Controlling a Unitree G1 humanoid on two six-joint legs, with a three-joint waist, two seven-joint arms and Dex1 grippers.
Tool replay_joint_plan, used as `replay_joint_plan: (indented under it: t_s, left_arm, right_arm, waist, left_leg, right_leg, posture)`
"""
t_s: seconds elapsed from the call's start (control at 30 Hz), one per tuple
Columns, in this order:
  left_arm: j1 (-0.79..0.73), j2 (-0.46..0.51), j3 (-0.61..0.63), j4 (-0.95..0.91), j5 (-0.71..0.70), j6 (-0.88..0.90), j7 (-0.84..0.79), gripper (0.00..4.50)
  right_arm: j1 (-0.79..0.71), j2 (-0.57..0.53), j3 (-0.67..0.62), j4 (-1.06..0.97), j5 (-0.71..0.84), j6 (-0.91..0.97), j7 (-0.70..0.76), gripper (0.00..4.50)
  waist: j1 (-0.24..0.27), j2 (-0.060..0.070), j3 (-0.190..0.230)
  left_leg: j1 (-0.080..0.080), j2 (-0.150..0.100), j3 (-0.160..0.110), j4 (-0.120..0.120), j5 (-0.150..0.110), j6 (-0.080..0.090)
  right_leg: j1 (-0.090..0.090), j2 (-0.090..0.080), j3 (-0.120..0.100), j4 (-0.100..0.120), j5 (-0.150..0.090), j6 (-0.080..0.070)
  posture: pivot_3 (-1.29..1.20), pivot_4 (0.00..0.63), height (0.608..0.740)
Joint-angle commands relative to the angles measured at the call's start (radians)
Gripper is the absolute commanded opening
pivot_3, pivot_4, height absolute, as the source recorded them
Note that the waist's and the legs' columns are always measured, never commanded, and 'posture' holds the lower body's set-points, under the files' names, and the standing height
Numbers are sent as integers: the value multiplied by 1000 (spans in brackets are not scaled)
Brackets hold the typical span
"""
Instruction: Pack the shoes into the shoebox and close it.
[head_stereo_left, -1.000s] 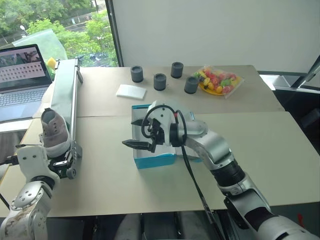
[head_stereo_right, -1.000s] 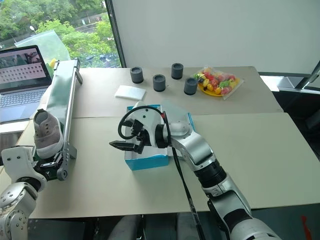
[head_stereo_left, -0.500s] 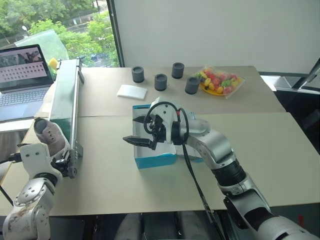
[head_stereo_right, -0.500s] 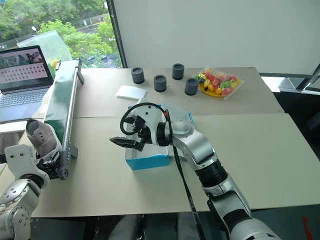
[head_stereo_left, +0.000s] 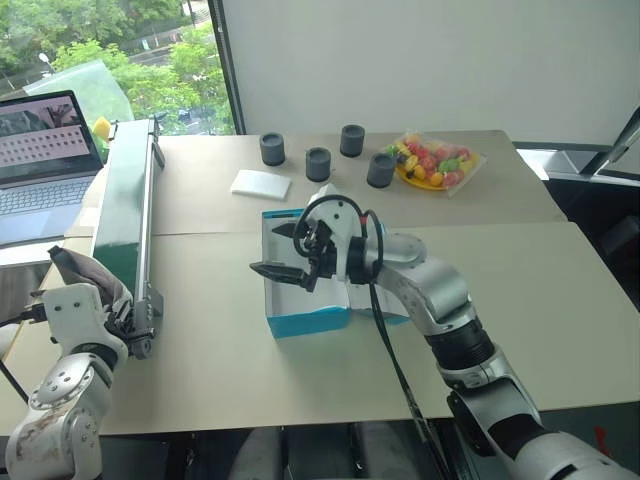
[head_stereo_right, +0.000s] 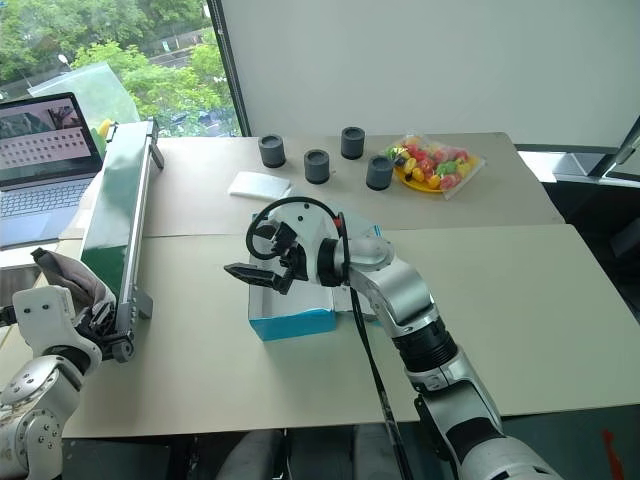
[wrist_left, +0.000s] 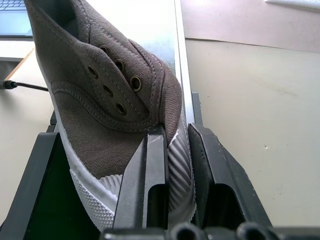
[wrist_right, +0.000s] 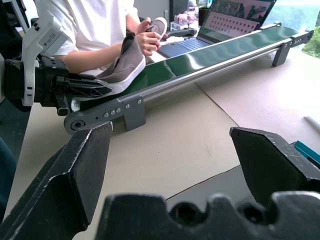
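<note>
Shoe (wrist_left: 115, 100) is pinched at its toe cap by my left gripper (wrist_left: 177, 165), fingers clamped either side of the rubber rim, at the near end of the conveyor (head_stereo_left: 125, 200), around 9 o'clock from the shoebox (head_stereo_left: 305, 300). Grabbing the stiff toe makes sense: the fabric upper would just fold. The shoe hangs tilted, heel up.

Shoebox sits mid-table, open, white inside showing; I can't tell whether anything is in it yet. My right gripper (head_stereo_left: 283, 250) hovers over its left edge, jaws spread wide and empty, pointing toward 9 o'clock, I'd guess ready to take the shoe.

A person (wrist_right: 100, 30) beside the conveyor holds the second shoe (wrist_right: 159, 25).

I judge we're early: neither shoe boxed, lid not closed.
</note>
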Motion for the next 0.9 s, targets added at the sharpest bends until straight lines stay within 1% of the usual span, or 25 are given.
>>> replay_joint_plan:
  t_s: [0.03,0.13,0.2,0.27,0.3,0.47,0.57,0.73,0.9]
  left_arm:
    - [-6,10,18,11,17,0,17,488]
    - [-9,6,17,14,15,-5,17,488]
    - [-11,3,15,14,13,-12,13,222]
    - [-12,0,10,13,13,-14,14,35]
    - [-13,-1,9,13,13,-13,16,9]
    - [-19,-4,2,10,16,-8,23,0]
    - [-50,-33,5,-16,17,-27,56,0]
    - [-83,-58,-31,-70,34,-69,77,0]
    - [-110,-47,-65,-107,54,-82,85,0]
  right_arm:
    - [-32,1,-28,-16,4,-1,-5,4500]
    - [-33,-1,-28,-14,1,-1,-8,4500]
    - [-32,-3,-28,-14,1,-1,-10,4500]
    - [-32,-4,-28,-13,1,-2,-11,4500]
    - [-32,-4,-28,-13,1,-2,-11,4500]
    - [-32,-5,-28,-11,0,-3,-15,4500]
    - [-33,-4,-30,-10,3,-1,-18,4500]
    - [-39,6,-38,3,7,0,-29,4500]
    - [-58,35,-77,34,29,11,-56,4500]
  waist:
    - [0,0,0]
    - [0,0,0]
    - [1,0,0]
    - [1,0,0]
    - [1,0,0]
    - [1,0,0]
    - [2,0,0]
    - [4,0,0]
    - [3,0,0]
  left_leg:
    - [0,0,0,0,0,0]
    - [0,0,0,0,0,0]
    - [0,0,0,0,0,0]
    - [0,0,0,0,0,0]
    - [0,0,0,0,0,0]
    - [0,0,0,0,0,0]
    - [0,0,0,0,0,0]
    - [-2,0,0,0,0,0]
    - [-4,-1,0,0,0,0]
  right_leg:
    - [0,0,0,0,0,0]
    - [0,0,0,0,0,0]
    - [0,0,0,0,0,0]
    - [0,0,0,0,0,0]
    - [0,0,0,0,0,0]
    - [0,0,0,0,0,0]
    - [0,0,0,0,0,0]
    - [0,0,0,-1,0,0]
    - [-2,0,0,-1,0,0]
  posture:
    - [0,150,726]
    - [0,150,726]
    - [0,150,726]
    - [0,150,726]
    - [0,150,726]
    - [0,150,726]
    - [0,150,726]
    - [0,150,726]
    - [0,150,726]
